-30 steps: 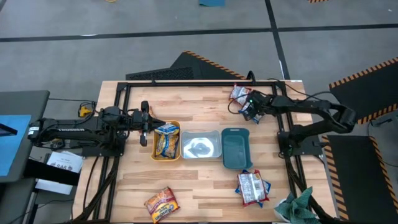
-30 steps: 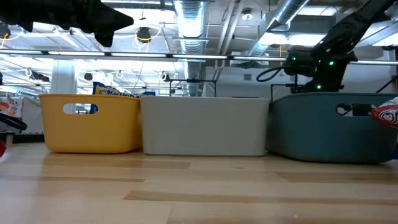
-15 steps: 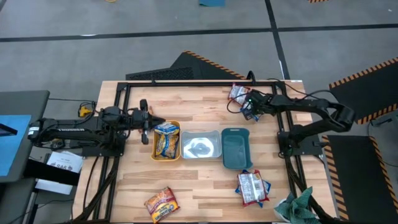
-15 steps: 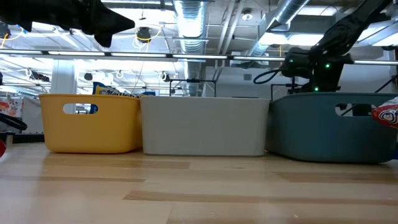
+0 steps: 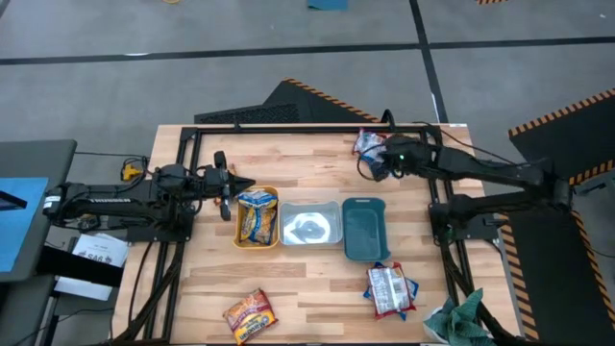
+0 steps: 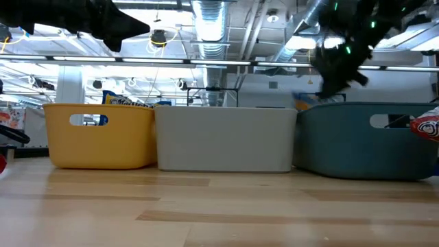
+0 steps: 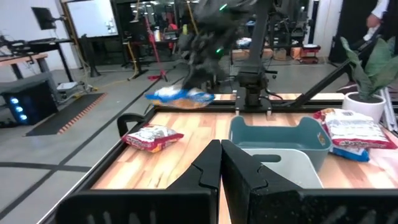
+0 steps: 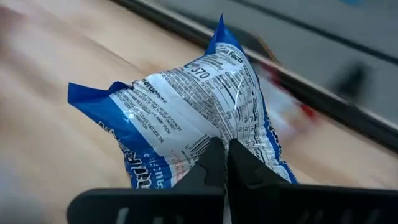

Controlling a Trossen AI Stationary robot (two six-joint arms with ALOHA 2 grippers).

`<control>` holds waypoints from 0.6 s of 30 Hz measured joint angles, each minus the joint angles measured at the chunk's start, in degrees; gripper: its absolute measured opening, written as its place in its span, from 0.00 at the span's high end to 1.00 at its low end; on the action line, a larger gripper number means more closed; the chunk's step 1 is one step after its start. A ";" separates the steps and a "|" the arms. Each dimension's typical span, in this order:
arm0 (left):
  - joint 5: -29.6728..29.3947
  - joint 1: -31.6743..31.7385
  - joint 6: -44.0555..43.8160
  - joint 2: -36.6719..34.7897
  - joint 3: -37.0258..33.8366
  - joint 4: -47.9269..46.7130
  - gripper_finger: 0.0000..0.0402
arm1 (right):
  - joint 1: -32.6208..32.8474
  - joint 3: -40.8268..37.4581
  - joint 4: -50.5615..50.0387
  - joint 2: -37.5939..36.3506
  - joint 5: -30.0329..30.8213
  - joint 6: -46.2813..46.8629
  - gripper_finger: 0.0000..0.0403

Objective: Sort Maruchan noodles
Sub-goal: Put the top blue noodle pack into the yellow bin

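My right gripper [image 5: 377,165] is at the table's far right, shut on a blue-and-white Maruchan noodle packet [image 8: 186,112], which also shows blue and yellow, in the air, in the left wrist view [image 7: 177,96]. A white-and-red packet [image 5: 367,142] lies flat on the table just beyond it. My left gripper [image 5: 223,183] hangs shut and empty beside the orange tray [image 5: 237,227], which holds blue-and-yellow packets [image 5: 258,216]. Other packets lie near the front edge: a white-and-red one [image 5: 389,286] and a red-orange one [image 5: 250,313]. My right gripper pinches the blue packet between its two fingers on the printed back of the wrapper, near the middle [image 8: 217,132]. The fingers come from above. The packet is lifted clear of the table and crumples around the fingertips.
The orange tray, a clear tray [image 5: 309,240] and a teal tray [image 5: 364,250] stand in a row across the table's middle. A green potted plant stands at the near right corner. A black frame [image 5: 288,128] runs along the far edge.
My right gripper has shut on the blue packet and risen with it, lifting it clear of the table, while its arm has stretched out straighter. The white-and-red packet beside it has stayed on the table.
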 joint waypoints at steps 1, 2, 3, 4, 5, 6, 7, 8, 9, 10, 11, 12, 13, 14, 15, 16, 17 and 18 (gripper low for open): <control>-0.43 0.00 -0.20 0.00 0.00 -0.02 1.00 | 1.81 0.00 2.49 -0.36 -0.71 0.00 0.98; -0.57 0.00 -0.21 0.00 0.00 0.00 1.00 | 3.73 0.00 4.93 -0.43 -1.58 0.00 0.98; -0.82 0.00 -0.21 0.00 0.00 0.02 1.00 | 5.82 -0.04 7.79 -0.26 -2.31 -0.06 0.98; -0.88 0.00 -0.21 0.00 0.00 0.02 1.00 | 7.86 -0.04 11.44 0.54 -2.68 -0.42 0.98; -0.92 0.00 -0.21 0.00 0.00 0.04 1.00 | 10.16 -0.01 15.49 1.76 -2.76 -0.79 0.98; -0.92 0.00 -0.21 0.00 0.00 0.10 1.00 | 12.40 0.02 19.10 3.19 -2.95 -1.28 0.98; -0.94 0.00 -0.21 0.00 0.00 0.20 1.00 | 14.35 0.02 22.31 4.84 -3.22 -2.37 0.98; -0.96 0.00 -0.23 0.00 0.00 0.46 1.00 | 16.27 0.00 26.27 6.76 -3.63 -3.56 0.98; -1.17 0.00 -0.23 0.00 0.00 0.87 1.00 | 18.13 0.00 30.88 9.04 -4.73 -4.50 0.98; -1.38 -0.02 -0.27 0.00 0.00 1.26 1.00 | 19.73 0.00 35.24 11.21 -5.85 -5.28 0.98; -1.61 0.00 -0.29 0.00 0.00 1.78 1.00 | 21.16 0.00 39.69 13.54 -6.85 -6.28 0.98; -1.73 0.00 -0.29 0.00 0.02 2.42 1.00 | 22.47 0.00 44.92 16.26 -8.43 -7.52 0.98; -2.04 0.00 -0.32 -0.02 0.02 2.94 1.00 | 23.67 0.00 49.56 18.93 -10.20 -8.92 0.98; -2.63 0.00 -0.32 -0.04 0.02 3.25 1.00 | 24.74 0.21 54.10 21.77 -11.46 -10.50 0.98; -3.28 -0.01 -0.27 -0.04 0.02 3.49 1.00 | 25.71 0.96 57.76 24.71 -12.86 -11.94 0.98; -4.03 -0.02 -0.17 -0.03 0.02 3.60 1.00 | 26.51 1.79 60.31 27.36 -13.53 -13.07 0.98; -4.71 -0.02 0.04 -0.04 0.02 3.66 1.00 | 27.30 3.14 62.26 30.03 -13.62 -14.01 0.98; -5.06 0.00 0.12 -0.02 0.02 3.72 1.00 | 28.00 4.99 63.55 32.76 -13.88 -14.68 0.98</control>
